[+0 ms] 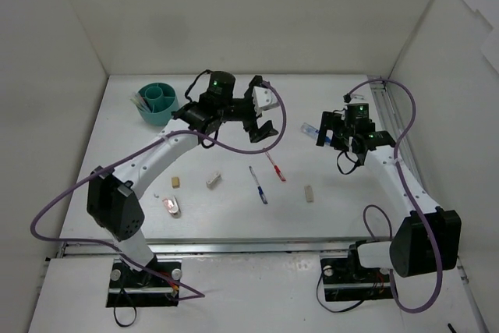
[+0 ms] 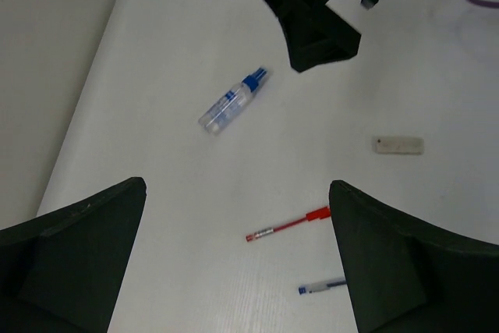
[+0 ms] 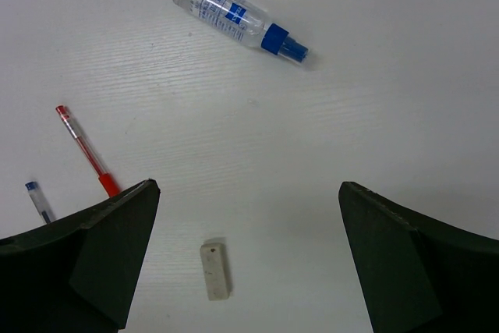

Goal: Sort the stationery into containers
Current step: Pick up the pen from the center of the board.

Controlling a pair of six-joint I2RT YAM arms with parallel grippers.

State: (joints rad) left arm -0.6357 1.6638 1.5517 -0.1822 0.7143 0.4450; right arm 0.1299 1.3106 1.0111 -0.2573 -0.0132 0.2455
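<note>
The teal cup (image 1: pixel 158 102) stands at the far left with a few pens in it. A red pen (image 1: pixel 274 167), a blue pen (image 1: pixel 258 185) and beige erasers (image 1: pixel 309 193) (image 1: pixel 213 180) (image 1: pixel 176 182) lie on the table. The blue-white tube (image 1: pixel 309 129) lies beside my right gripper (image 1: pixel 327 130), which is open and empty above the table. My left gripper (image 1: pixel 261 111) is open and empty, raised above the middle. The left wrist view shows the tube (image 2: pixel 232 101), red pen (image 2: pixel 288 224), blue pen (image 2: pixel 321 287) and an eraser (image 2: pixel 398 145). The right wrist view shows the tube (image 3: pixel 234 15), red pen (image 3: pixel 86 151) and eraser (image 3: pixel 215 271).
A small pink-white object (image 1: pixel 171 207) lies near the front left. White walls enclose the table on the left, back and right. A metal rail (image 1: pixel 386 103) runs along the right edge. The right gripper (image 2: pixel 320 13) shows at the top of the left wrist view.
</note>
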